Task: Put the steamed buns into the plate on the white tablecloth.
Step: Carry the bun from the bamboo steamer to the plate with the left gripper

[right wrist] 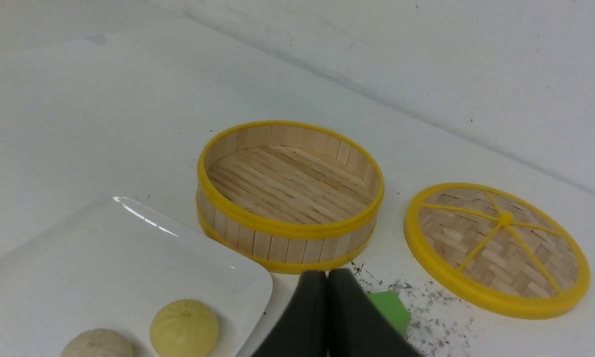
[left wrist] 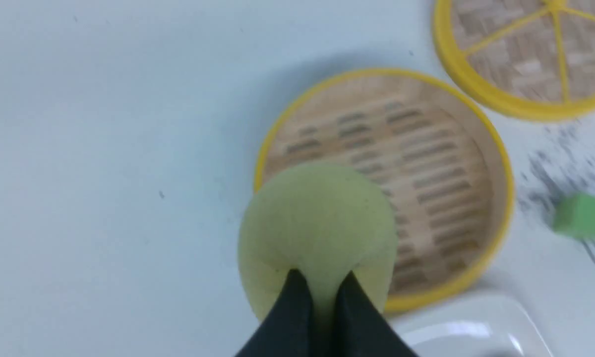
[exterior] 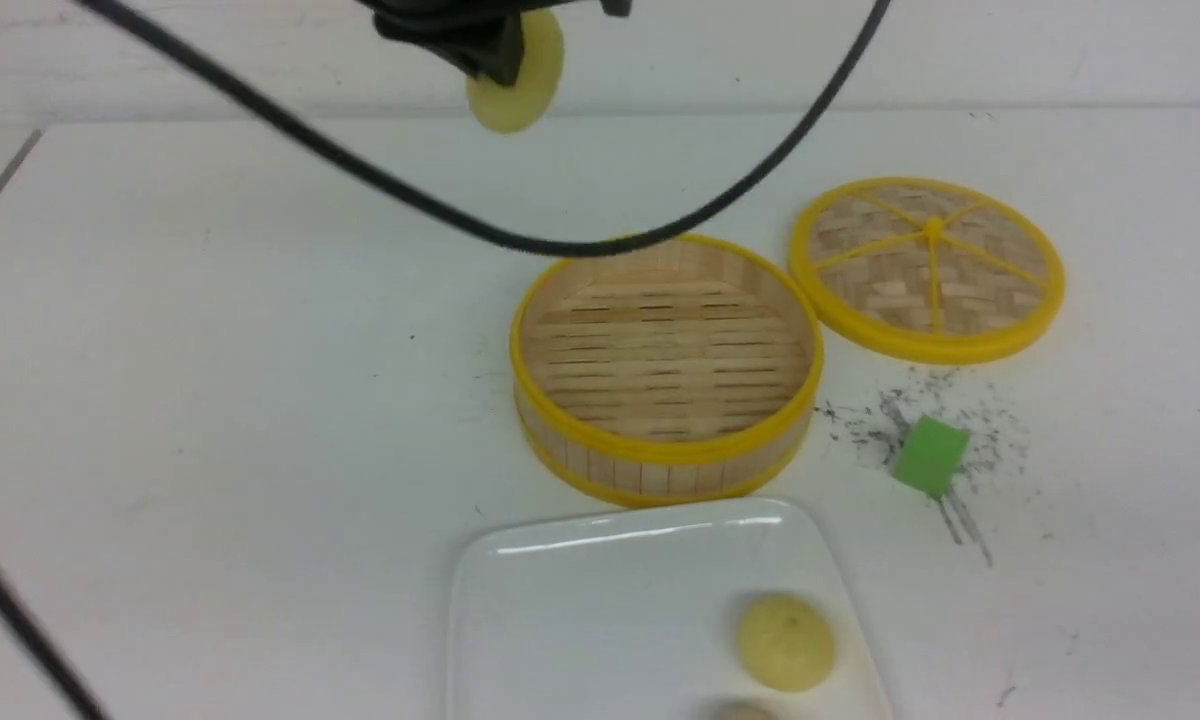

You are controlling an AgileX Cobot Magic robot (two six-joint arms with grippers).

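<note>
Finding two steamed buns [exterior: 786, 642] lying in the plate [exterior: 580, 620] and the steamer [exterior: 660, 452] bare, we record the left gripper [left wrist: 320, 285] pinching the third bun [left wrist: 317, 218] aloft over the white tablecloth [exterior: 210, 350], undelivered, and the right gripper [right wrist: 327, 280] pressed together, empty

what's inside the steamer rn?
Nothing: the steamer shows a bare slatted floor in the front and right wrist views. From the left wrist, the bun in the left hand covers part of that floor.
</note>
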